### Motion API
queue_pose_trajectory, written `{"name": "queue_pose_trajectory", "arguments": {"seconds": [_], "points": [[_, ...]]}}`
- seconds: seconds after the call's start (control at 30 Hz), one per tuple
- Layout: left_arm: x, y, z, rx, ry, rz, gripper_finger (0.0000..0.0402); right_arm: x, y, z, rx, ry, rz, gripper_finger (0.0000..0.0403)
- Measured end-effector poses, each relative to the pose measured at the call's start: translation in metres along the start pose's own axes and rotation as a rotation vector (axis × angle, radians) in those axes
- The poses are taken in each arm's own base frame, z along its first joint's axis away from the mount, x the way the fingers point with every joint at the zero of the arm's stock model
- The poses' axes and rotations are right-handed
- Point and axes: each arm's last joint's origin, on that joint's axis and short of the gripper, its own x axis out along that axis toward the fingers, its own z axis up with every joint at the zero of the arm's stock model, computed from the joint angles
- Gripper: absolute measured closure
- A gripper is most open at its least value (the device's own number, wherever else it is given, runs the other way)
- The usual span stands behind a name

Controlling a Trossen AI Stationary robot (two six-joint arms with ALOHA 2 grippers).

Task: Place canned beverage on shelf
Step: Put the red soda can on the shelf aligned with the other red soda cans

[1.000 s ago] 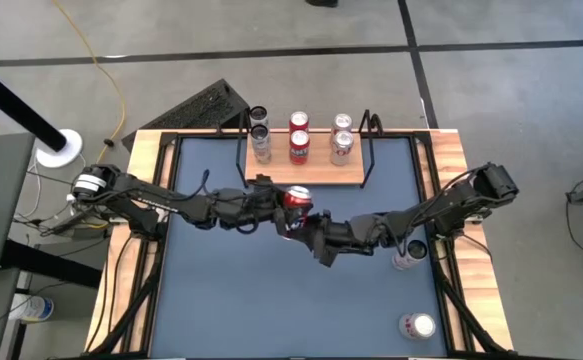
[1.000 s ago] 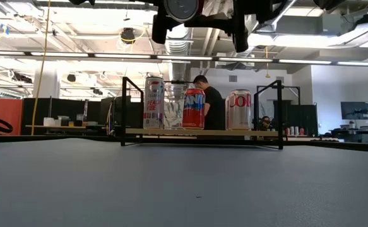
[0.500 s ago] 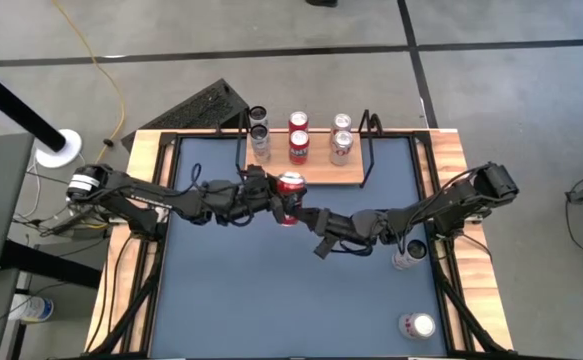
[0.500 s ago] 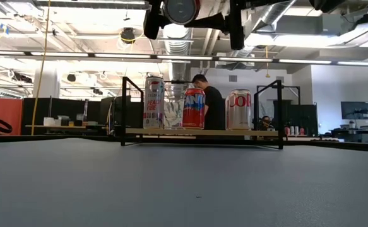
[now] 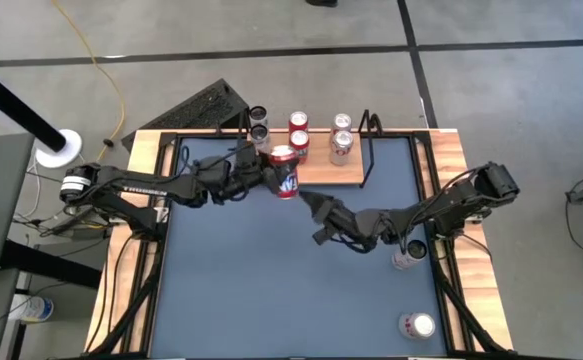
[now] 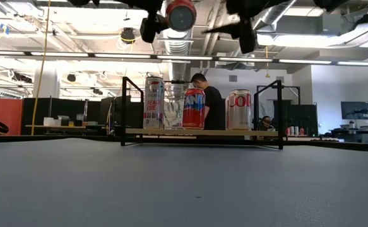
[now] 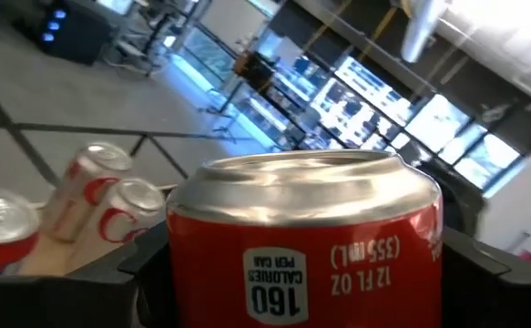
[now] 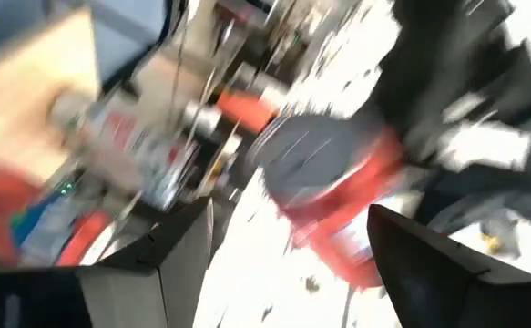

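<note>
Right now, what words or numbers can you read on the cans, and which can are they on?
"160 CALORIES PER CAN": on the red can in the left gripper.
"12 FL OZ (355 mL)": same can, upside down.
The silver can on the shelf shows big red letters, cut off.
The other shelf cans' labels are too small to read.

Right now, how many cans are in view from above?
9: six cans on the shelf in three pairs, one can in the left gripper, two on the table's right side. The arms may hide more.
</note>
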Motion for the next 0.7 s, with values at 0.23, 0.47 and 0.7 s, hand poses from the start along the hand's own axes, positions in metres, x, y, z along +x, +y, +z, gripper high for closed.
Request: {"name": "queue_pose_trajectory", "arguments": {"seconds": [0.23,0.47,0.7], "points": [[-0.017,-0.018,0.013,0.152,0.013,-0.111,0.0109,0.005,0.001,-0.01,0.46,0.173,0.023,0.0113],[-0.061,-0.062,0.025,0.347,-0.038,-0.251,0.0109,-0.007,-0.018,-0.048,0.793,0.304,-0.006,0.0113],[-0.107,-0.07,0.012,0.485,-0.135,-0.174,0.0109,-0.04,-0.036,-0.109,1.413,-0.444,0.173,0.0113]]}}
